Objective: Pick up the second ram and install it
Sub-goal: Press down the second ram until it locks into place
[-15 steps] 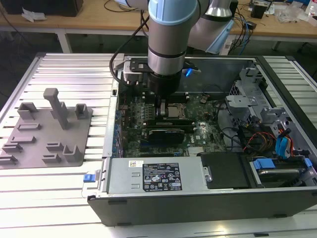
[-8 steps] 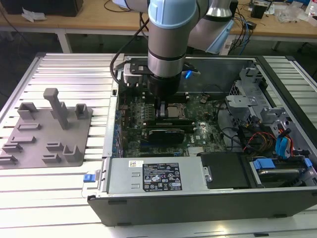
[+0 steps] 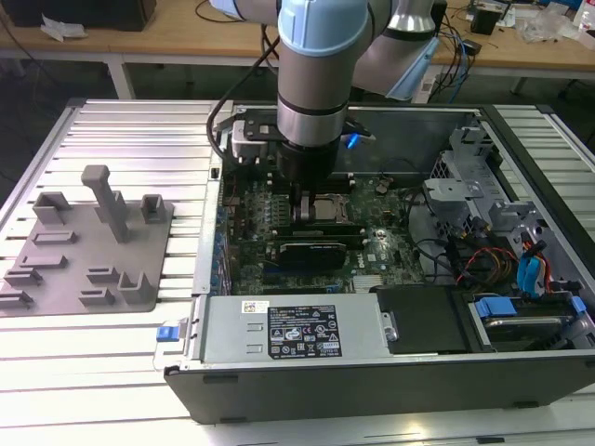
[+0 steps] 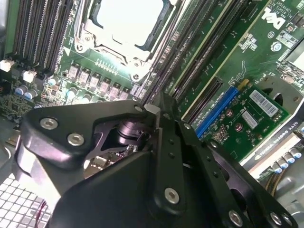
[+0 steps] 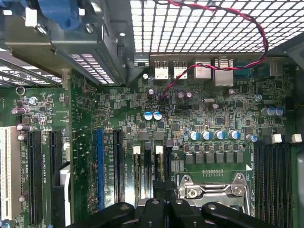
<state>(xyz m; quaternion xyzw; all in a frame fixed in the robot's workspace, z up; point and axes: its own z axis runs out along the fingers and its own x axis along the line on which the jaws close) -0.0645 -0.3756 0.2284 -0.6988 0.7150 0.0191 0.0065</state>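
Looking for the second ram first: the green stick cannot be picked out on its own. By judgement it sits under the gripper [image 3: 299,206], pinched edge-on or already down in a slot, but that spot is hidden.

- Jaws: drawn narrow, nearly together, in both wrist views [image 5: 164,191]. What lies between them is hidden by the black linkage.
- Position: the gripper is lowered into the open computer case [image 3: 372,381], directly over the memory slots [image 5: 142,171] just beside the CPU socket [image 5: 213,190]. The arm stands upright, likely so that a stick meets its slot squarely.
- Slots: long axis in line with the jaws; white end clips [image 5: 136,149] at the far ends.
- CPU socket with its silver top [image 3: 327,209] sits on the exterior view's right of the gripper, untouched.
- Graphics card [image 3: 316,251] lies near, toward the case front.
- Grey fixture tray [image 3: 93,242] on the tabletop [image 3: 121,139], well apart from the case on the exterior view's left; no stick seen on it.
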